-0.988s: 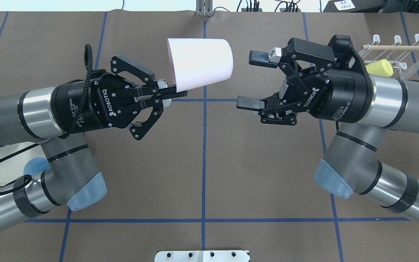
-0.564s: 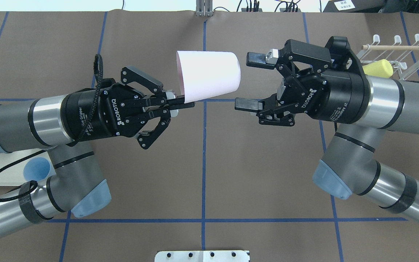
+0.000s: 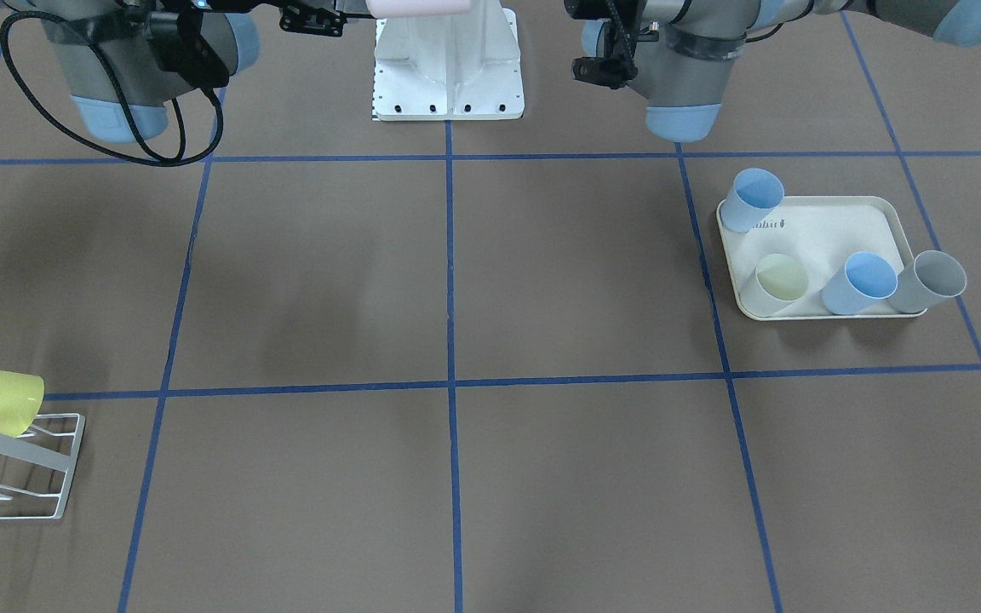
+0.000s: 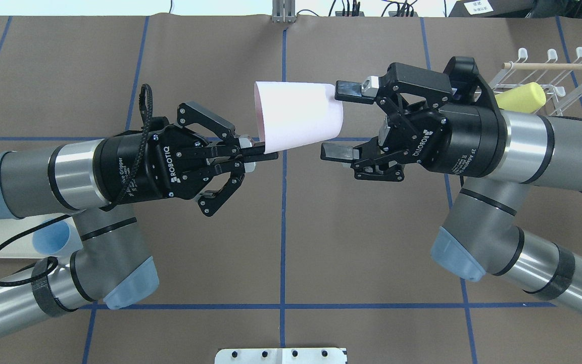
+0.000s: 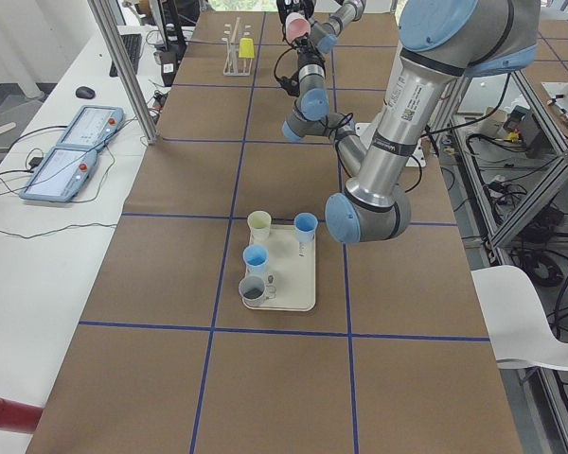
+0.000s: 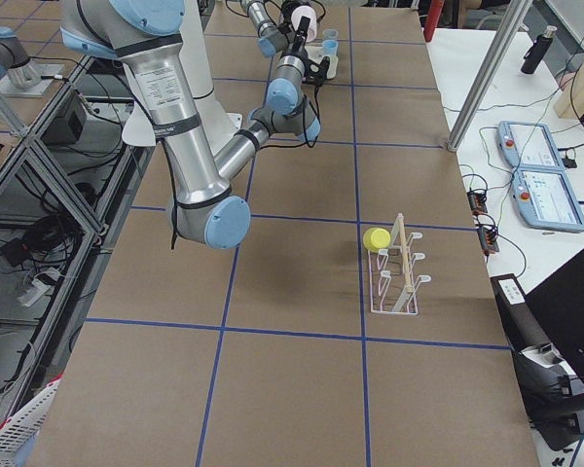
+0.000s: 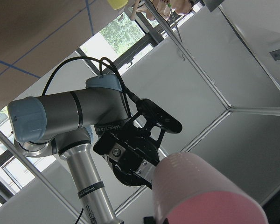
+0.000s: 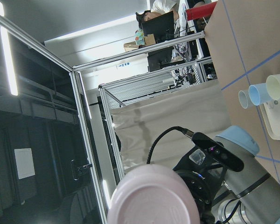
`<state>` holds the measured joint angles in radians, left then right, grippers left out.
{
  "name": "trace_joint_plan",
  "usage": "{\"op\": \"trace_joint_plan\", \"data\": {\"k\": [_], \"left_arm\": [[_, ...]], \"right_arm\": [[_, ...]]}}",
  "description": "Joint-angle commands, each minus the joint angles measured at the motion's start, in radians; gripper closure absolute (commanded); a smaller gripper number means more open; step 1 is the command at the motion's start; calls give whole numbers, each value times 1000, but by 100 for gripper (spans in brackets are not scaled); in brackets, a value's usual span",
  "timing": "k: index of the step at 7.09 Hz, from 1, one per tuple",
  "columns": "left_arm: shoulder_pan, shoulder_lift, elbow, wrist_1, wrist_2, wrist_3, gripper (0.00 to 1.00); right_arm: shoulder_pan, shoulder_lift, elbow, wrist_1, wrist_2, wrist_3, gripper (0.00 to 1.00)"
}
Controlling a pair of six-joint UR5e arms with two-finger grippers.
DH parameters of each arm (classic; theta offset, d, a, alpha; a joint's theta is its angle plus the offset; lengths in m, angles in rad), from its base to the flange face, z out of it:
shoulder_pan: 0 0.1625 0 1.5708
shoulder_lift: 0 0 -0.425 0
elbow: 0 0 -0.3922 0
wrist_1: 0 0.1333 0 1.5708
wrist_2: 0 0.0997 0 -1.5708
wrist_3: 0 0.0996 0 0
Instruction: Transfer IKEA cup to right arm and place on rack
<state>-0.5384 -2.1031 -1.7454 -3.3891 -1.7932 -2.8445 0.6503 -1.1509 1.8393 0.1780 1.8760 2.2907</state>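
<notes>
Over the brown table (image 4: 281, 242) the two arms have closed the gap in the last second. The left arm (image 4: 28, 172) has swung toward the rack (image 4: 569, 81), and the right arm (image 4: 548, 146) has come a little away from the rack to meet it. The left end effector (image 4: 265, 154) is pinched narrow on the rim of the pink cup (image 4: 296, 116) and holds it on its side in the air, open mouth facing away from the rack and base pointing toward it. The right end effector (image 4: 332, 121) sits between the cup and the rack with its fingers spread wide. A moment ago the cup's base was short of those fingers; now it is just inside them. The finger on the far side of the table lies against or right beside the cup's wall, and the near one is clear of it. The cup remains well apart from the rack, where a yellow cup (image 4: 521, 98) already hangs on a prong. To my eye the handover is ready for the squeeze: the right fingers need to close on the base before the left lets go of the rim. With only the base end inside the fingers, a shallow grip could let the tapered cup slip out.
</notes>
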Motion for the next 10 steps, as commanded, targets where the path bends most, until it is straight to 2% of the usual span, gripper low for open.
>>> {"op": "trace_joint_plan", "data": {"k": [1, 4, 6, 7, 8, 9, 10], "left_arm": [[3, -6, 9, 1, 0, 1, 100], [5, -9, 10, 1, -2, 1, 100], [5, -8, 10, 1, -2, 1, 100], [5, -6, 10, -1, -3, 1, 100], [5, -6, 12, -1, -3, 1, 95], [5, -6, 10, 1, -2, 2, 59], [5, -6, 9, 4, -2, 4, 24]], "right_arm": [[-9, 0, -2, 0, 0, -4, 1], [-11, 3, -5, 0, 0, -7, 4], [-11, 7, -5, 0, 0, -5, 16], [-12, 7, -5, 0, 0, -4, 37], [-14, 7, -5, 0, 0, -2, 74], [-15, 7, -5, 0, 0, -4, 99], [-14, 5, -3, 5, 3, -5, 100]]}}
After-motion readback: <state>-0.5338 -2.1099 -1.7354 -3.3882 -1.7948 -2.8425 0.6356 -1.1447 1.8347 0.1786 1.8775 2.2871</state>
